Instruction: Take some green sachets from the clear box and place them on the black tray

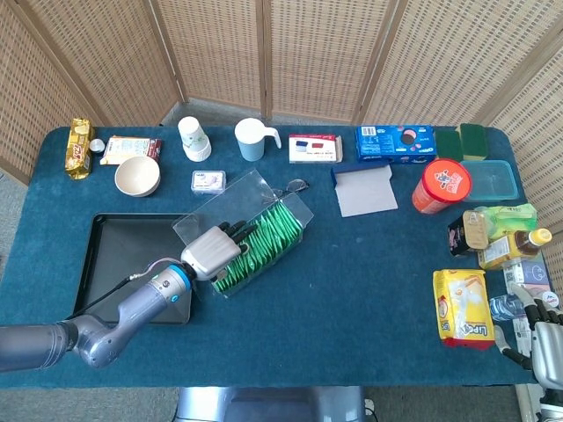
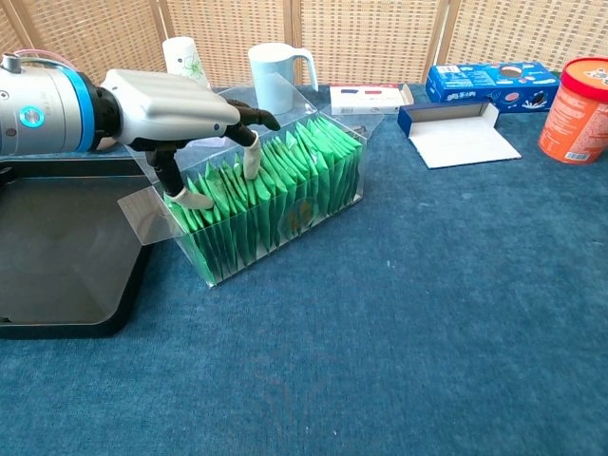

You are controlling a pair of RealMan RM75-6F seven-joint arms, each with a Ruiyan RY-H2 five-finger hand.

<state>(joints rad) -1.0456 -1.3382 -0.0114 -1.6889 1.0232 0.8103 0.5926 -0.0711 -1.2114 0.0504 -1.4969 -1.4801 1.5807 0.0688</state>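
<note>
A cream bowl (image 1: pixel 137 176), a paper cup (image 1: pixel 193 138) and a pale blue jug (image 1: pixel 252 139) are standing beyond the left hand (image 1: pixel 214 252), toward the table's far edge. Well off to its right, an open blue carton (image 1: pixel 364 190) is lying flat beside a red tub (image 1: pixel 441 185), and a yellow snack bag (image 1: pixel 461 307) is lying just beside the right hand (image 1: pixel 547 336).
</note>
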